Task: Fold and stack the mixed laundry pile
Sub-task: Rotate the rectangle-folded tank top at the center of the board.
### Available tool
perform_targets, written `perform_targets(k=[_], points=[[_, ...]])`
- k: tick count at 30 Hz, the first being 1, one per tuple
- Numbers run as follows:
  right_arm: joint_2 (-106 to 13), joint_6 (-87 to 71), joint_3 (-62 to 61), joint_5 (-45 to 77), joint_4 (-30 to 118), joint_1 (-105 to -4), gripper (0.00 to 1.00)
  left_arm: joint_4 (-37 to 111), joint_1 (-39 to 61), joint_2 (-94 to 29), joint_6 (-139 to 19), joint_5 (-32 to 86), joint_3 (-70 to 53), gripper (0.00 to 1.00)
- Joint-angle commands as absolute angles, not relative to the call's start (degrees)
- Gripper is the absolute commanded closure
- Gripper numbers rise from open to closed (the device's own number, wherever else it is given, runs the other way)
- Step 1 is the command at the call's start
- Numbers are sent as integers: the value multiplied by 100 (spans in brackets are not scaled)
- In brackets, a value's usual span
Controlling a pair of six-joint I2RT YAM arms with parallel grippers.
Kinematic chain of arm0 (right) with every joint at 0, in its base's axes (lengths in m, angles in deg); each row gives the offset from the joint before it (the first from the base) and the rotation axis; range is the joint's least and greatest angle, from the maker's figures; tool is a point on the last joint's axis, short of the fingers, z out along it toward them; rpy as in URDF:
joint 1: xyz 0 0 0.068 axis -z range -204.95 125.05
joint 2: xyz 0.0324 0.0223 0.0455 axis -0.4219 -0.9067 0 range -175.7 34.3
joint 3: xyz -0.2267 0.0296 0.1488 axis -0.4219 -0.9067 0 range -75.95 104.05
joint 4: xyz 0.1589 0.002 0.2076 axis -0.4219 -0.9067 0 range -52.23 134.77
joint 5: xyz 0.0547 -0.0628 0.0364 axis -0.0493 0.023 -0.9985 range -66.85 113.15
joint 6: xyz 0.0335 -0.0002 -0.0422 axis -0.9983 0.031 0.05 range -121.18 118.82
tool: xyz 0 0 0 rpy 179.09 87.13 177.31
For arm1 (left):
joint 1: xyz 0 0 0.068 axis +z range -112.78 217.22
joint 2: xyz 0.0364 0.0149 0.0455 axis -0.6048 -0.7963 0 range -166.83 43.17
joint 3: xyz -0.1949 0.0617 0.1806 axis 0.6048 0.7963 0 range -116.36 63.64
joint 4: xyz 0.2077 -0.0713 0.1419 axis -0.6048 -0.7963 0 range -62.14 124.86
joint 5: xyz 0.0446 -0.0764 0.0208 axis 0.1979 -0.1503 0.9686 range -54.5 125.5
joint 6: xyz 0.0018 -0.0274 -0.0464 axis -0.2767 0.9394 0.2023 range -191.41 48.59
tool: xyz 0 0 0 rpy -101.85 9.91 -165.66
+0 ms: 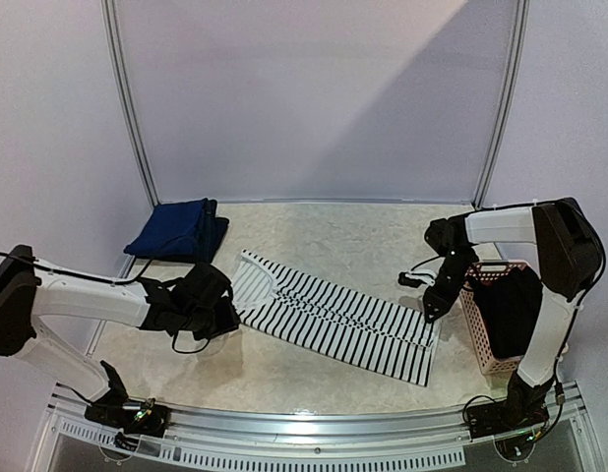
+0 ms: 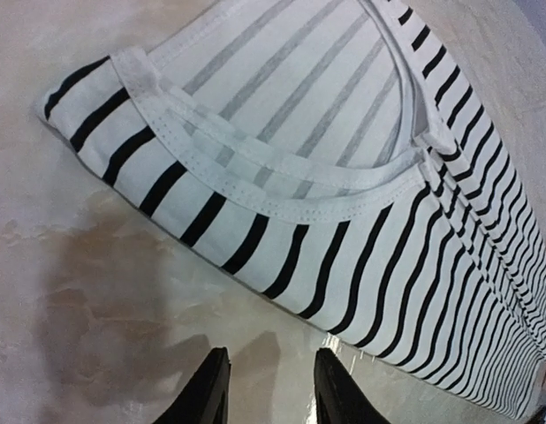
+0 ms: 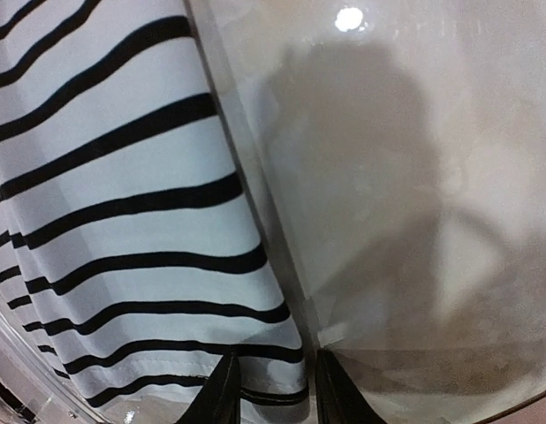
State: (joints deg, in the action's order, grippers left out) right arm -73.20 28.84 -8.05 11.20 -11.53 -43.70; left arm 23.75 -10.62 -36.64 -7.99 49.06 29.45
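Observation:
The black-and-white striped tank top (image 1: 334,317) lies flat across the middle of the table, neckline at the left. My left gripper (image 1: 225,321) is open and empty beside its shoulder end. In the left wrist view the gripper (image 2: 271,393) hovers over bare table just short of the tank top (image 2: 344,177). My right gripper (image 1: 430,311) is at the hem end. In the right wrist view the gripper (image 3: 273,393) is open, with the hem corner of the tank top (image 3: 123,221) lying between its fingers. A folded navy piece (image 1: 176,231) sits at the back left. The plaid shirt is out of view.
A pink slotted basket (image 1: 479,339) stands at the right edge with black cloth (image 1: 511,307) inside. White frame posts rise at the back left and back right. A metal rail runs along the near table edge.

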Motion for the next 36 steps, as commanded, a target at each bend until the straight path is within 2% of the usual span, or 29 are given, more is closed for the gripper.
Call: perform_targets(k=[1, 6, 10, 14, 16, 20, 25, 31, 33, 36], points=[[-7090, 2719, -851, 1520, -1214, -4385, 69, 3190, -1130, -4129, -585, 5013, 2925, 66], [-6873, 2656, -827, 1623, -1260, -4381, 68, 3029, -1092, -4633, -545, 5237, 2707, 73], [-6596, 2609, -795, 1807, -1317, -4384, 67, 3015, -883, -5118, -827, 5220, 2373, 87], [-6249, 2602, -741, 1858, -1365, -4379, 67, 2797, -517, -5868, -1437, 4829, 1540, 98], [-6094, 2613, -727, 1838, -1379, -4385, 67, 2540, -304, -6302, -1777, 4711, 989, 100], [-5897, 2624, -691, 1741, -1452, -4386, 67, 1723, 135, -7122, -2452, 4517, -354, 100], [-5749, 2620, -721, 1661, -1503, -4385, 66, 291, 717, -8506, -3507, 4163, -2935, 100], [-5842, 2658, -701, 1364, -1528, -4421, 66, -1906, 926, -10425, -4625, 4399, -6709, 83], [-5876, 2830, -744, 1199, -1559, -4481, 66, -2080, 927, -10319, -4699, 4621, -7100, 79], [-5817, 3167, -908, 1064, -1534, -4623, 65, -1928, 882, -9545, -4700, 4840, -6647, 74]])
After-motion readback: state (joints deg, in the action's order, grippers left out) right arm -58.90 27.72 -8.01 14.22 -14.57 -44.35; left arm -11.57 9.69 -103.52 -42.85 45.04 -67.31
